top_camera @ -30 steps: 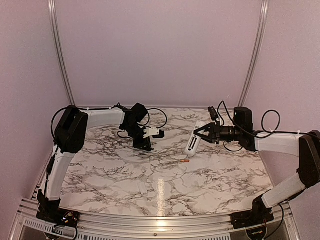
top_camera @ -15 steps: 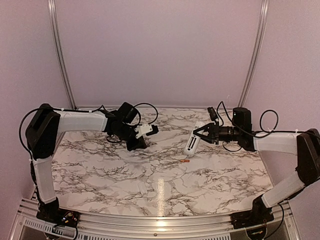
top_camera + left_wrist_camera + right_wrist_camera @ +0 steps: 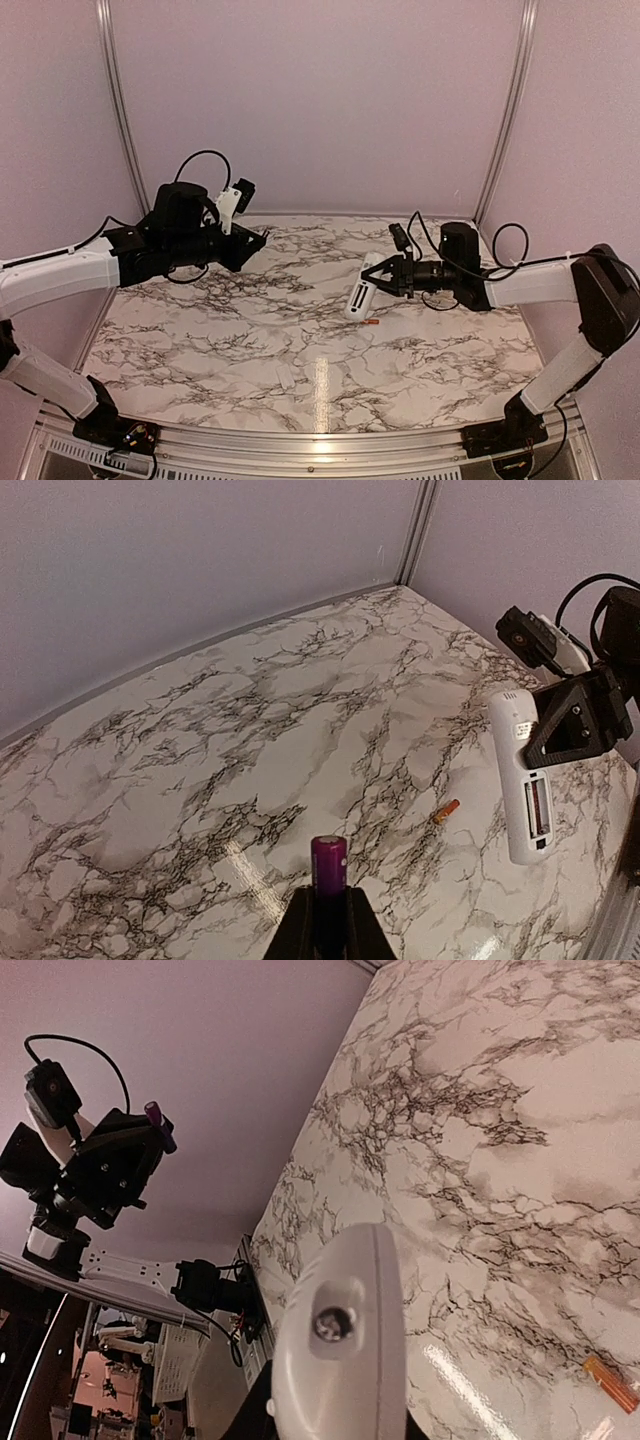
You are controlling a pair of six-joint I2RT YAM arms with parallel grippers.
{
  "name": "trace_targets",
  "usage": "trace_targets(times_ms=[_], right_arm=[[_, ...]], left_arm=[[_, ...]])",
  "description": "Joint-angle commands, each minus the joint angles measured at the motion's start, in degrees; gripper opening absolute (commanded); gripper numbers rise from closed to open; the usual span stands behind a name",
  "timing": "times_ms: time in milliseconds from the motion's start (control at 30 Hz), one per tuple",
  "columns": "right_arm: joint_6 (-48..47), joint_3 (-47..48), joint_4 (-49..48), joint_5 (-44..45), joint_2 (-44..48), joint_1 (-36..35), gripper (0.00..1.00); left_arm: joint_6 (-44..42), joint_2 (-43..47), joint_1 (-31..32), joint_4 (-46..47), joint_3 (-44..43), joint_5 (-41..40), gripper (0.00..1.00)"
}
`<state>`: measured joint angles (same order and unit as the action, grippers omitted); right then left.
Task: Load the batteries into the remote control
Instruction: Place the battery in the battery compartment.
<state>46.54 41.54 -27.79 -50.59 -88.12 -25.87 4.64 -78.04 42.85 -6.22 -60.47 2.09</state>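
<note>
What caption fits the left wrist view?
Left gripper holds dark battery; right gripper holds remote, orange battery lying on table.

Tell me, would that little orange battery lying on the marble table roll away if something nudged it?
Probably yes: the orange battery is a slim cylinder lying on its side, so a sideways nudge would likely roll it. The table looks glossy, with light reflections, so it may skid too. Being so tiny, it is likely light and easily knocked.

White arms (image 3: 50, 280); black joints (image 3: 180, 225); seemingly black cables (image 3: 204, 152).
</note>
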Motion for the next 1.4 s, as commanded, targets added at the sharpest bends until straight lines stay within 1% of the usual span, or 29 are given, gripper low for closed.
trace_targets(times_ms=[0,67,200,400,567,833,1033,1200,1367], right_arm=[[4.5,-0.4,-7.2,3.2,-1.9,-4.0,0.0],[6.2,-1.1,-9.8,4.2,-3.1,-5.7,0.0],[6.9,-1.1,-11.2,6.4,-5.0,-8.7,0.0],[10.4,-2.6,-16.5,8.2,-8.4,-12.2,0.0],[12.9,-3.2,-20.5,9.2,-10.5,-14.2,0.0],[16.6,-4.6,-23.8,10.9,-12.3,-15.5,0.0],[18.1,-5.1,-24.2,11.3,-12.7,-15.8,0.0],[18.7,-5.3,-23.9,11.5,-12.7,-15.9,0.0],[20.0,-5.4,-25.9,10.9,-13.6,-15.9,0.0]], left_arm=[[15.5,4.7,4.8,-2.3,5.1,-4.3,0.0],[18.9,6.0,8.4,-3.0,6.5,-7.7,0.0],[24.1,5.4,12.7,-3.5,8.0,-6.8,0.0],[30.1,0.7,18.3,-2.8,7.7,-5.6,0.0],[32.9,-4.6,21.0,-2.6,5.2,-5.5,0.0],[32.7,-10.7,21.7,-6.6,-0.5,-5.5,0.0],[32.9,-14.3,21.7,-9.6,-3.8,-5.5,0.0],[33.6,-15.3,21.7,-10.6,-4.0,-4.8,0.0],[34.2,-16.1,21.7,-11.9,-3.8,-4.4,0.0]])
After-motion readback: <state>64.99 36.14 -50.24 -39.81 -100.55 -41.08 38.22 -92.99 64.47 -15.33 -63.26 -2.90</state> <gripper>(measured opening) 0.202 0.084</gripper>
